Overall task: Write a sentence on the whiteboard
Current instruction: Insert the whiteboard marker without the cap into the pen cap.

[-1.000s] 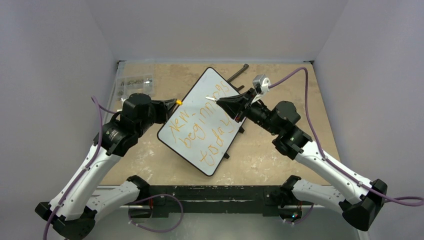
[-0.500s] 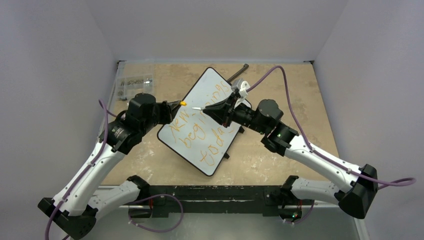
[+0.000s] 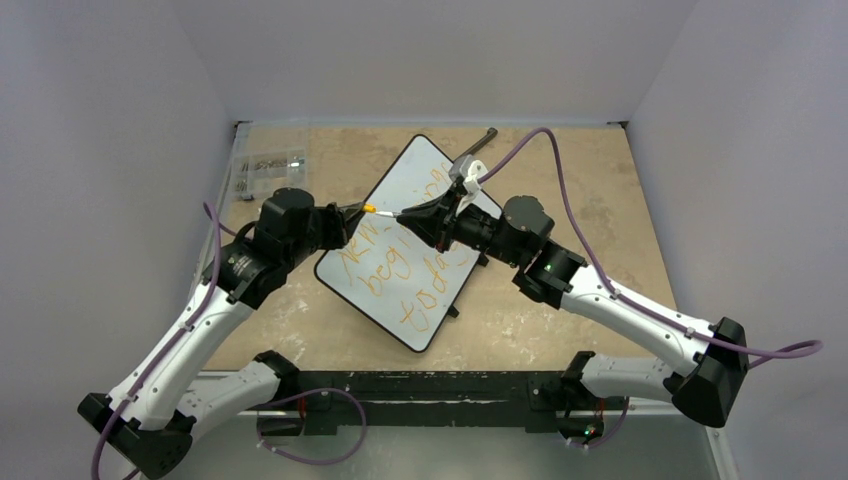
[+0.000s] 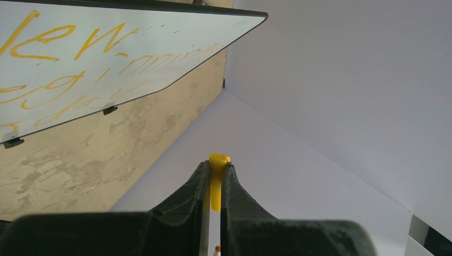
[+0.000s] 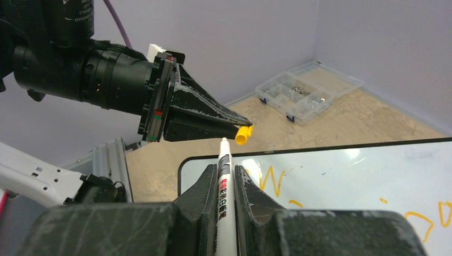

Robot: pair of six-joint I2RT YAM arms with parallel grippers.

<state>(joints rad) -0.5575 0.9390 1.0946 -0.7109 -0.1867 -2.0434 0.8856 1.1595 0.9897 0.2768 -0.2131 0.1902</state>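
Note:
The whiteboard lies tilted on the tan table, with the orange sentence on it in three slanted lines. My left gripper is shut on a yellow pen cap and holds it above the board's left edge. My right gripper is shut on a white marker pen whose tip almost meets the cap. The left wrist view shows the cap pinched between the fingers, with the board beyond. The right wrist view shows the pen, the cap and the board.
A clear plastic parts box sits at the table's back left; it also shows in the right wrist view. A dark rod lies behind the board's far corner. Grey walls close in on three sides.
My right gripper has moved left over the board with the pen, bringing its tip up to the cap. My left gripper has shifted slightly right.

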